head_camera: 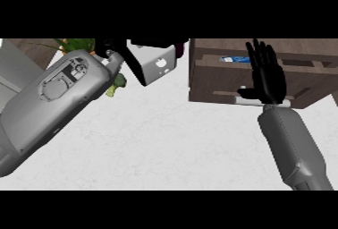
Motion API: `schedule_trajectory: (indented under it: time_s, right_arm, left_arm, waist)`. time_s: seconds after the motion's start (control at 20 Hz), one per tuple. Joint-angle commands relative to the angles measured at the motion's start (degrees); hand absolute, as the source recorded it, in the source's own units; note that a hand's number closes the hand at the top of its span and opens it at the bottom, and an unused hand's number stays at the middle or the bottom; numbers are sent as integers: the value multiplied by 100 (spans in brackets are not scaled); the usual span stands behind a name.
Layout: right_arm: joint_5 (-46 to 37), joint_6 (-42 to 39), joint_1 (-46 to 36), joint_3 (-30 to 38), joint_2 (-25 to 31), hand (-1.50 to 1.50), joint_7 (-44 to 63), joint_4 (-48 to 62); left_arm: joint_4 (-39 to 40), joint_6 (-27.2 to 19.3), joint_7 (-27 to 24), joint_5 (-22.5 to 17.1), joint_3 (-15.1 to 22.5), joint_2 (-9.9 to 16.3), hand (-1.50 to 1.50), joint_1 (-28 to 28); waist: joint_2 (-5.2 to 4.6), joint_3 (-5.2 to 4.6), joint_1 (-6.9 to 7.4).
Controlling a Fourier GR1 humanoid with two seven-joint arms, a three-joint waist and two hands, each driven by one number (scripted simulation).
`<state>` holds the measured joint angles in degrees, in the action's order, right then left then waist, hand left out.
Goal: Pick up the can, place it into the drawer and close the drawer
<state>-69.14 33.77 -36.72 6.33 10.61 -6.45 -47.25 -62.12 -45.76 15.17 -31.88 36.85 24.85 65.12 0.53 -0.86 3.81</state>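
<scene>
At the left, one grey forearm [49,100] crosses the picture from the lower left edge up toward the top. Its left hand [111,48] is at the top, black, and most of it is cut off by the top edge of the picture, so I cannot tell if its fingers are open or curled, or if it has hold of anything. Behind this arm there is one plant [78,44] with green leaves; a piece of broccoli also shows just under the wrist.

Just right of the left hand there is one grey slab [157,66], tilted, with a black edge. It carries a small white logo shaped like an apple. No words can be read on it.

The white surface [165,143] fills the middle and lower part of the view.

At the right, one brown wooden drawer [218,76] stands open. Inside it lies one can [232,58], of which only a blue and white part shows; the writing on it is too small to read. The second forearm [293,147] comes up from the lower right. The right hand [267,71] is over the drawer, its fingers straight and pointing up, and it holds nothing.
</scene>
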Motion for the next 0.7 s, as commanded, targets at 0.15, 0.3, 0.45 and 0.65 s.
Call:
schedule_trajectory:
  time_s: [0.15, 0.3, 0.45, 0.65]
  right_arm:
    - [-68, 597, -1063, 302, -187, -150, 46, 1617]
    - [69, 645, -1589, 563, 21, -150, 17, 2066]
    - [36, 759, -1972, 620, 110, -150, -64, 2454]
    - [-69, 843, -2246, 638, 82, -150, 166, 2818]
  left_arm:
    - [-711, -48, 245, 170, -17, 363, -150, -466]
    - [-835, 17, 90, 248, -13, 399, -150, -765]
    - [-1005, 11, 50, 295, -74, 453, -150, -974]
    - [-1370, 45, 219, 365, -57, 652, -150, -1126]
  waist:
    - [-128, 98, 66]
    - [-170, 98, 93]
    - [-183, 98, 117]
    - [-181, 100, 170]
